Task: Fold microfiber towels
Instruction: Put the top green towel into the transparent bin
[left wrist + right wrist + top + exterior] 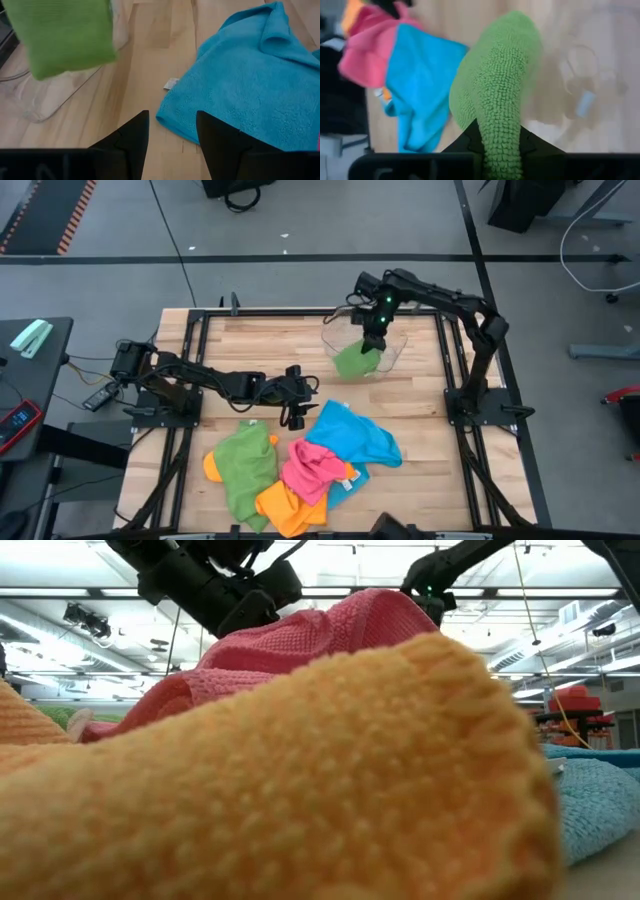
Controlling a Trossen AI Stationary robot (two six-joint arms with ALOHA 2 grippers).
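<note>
We are seeing a plain green towel (pixel 355 360) in a clear tray (pixel 393 350), a sky-blue towel (pixel 358 436), a pink towel (pixel 312 468), an orange towel (pixel 285 508) and another green towel (pixel 245 470), all lying on a pale wood table (pixel 270 345) beside dark arms.

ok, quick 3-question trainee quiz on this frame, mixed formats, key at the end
1. True or false: the right end effector is shut on a green towel at the clear plastic tray.
2. Which towel lies just ahead of the left end effector? A) pink B) blue C) orange
3. Fill in: the left end effector's fingers are ____ and hold nothing.

Key
1. True.
2. B, the blue towel, spread on the table.
3. Open.
</note>
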